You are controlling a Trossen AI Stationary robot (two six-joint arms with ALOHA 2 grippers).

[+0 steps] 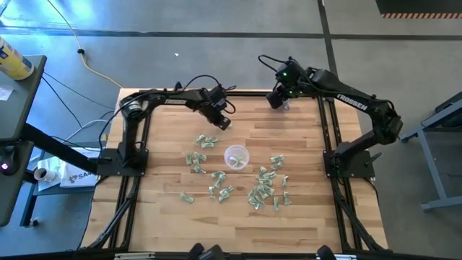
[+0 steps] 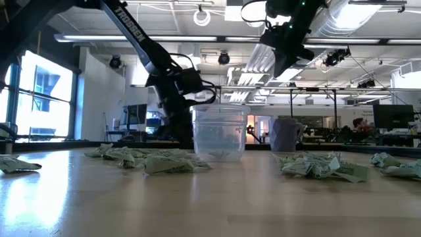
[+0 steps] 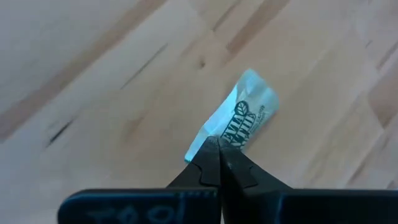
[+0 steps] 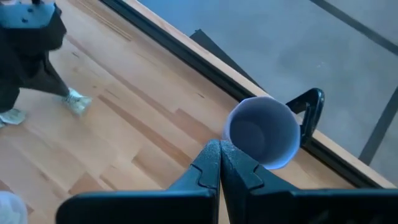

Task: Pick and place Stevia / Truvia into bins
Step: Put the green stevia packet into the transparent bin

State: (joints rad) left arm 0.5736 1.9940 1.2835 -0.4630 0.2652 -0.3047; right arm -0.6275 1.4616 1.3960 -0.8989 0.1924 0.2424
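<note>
Many pale green and white Stevia sachets (image 1: 260, 189) lie scattered on the wooden table around a clear plastic cup (image 1: 236, 157), which stands upright on its base (image 2: 219, 131). My left gripper (image 3: 219, 142) is over the table's far left part (image 1: 225, 124), beyond the cup, shut on one sachet (image 3: 245, 109). My right gripper (image 4: 219, 144) hangs high over the table's far edge (image 1: 278, 101), shut and holding nothing. A small white cup (image 4: 264, 130) stands on the table below and beyond its fingertips. My left gripper pinches one end of a sachet (image 3: 217, 132) between its two fingertips. The fingers slant down from above. The rest of the sachet sticks out past the fingertips, tilted over the wood (image 4: 76, 102). Whether its free end touches the table, I cannot tell.
The white cup (image 2: 286, 135) stands by the far edge and has a handle. A black frame rail (image 1: 137, 180) runs round the table. Bare wood lies near the front edge (image 1: 238, 231). A side table holding a yellow bottle (image 1: 14, 59) stands off to the left.
</note>
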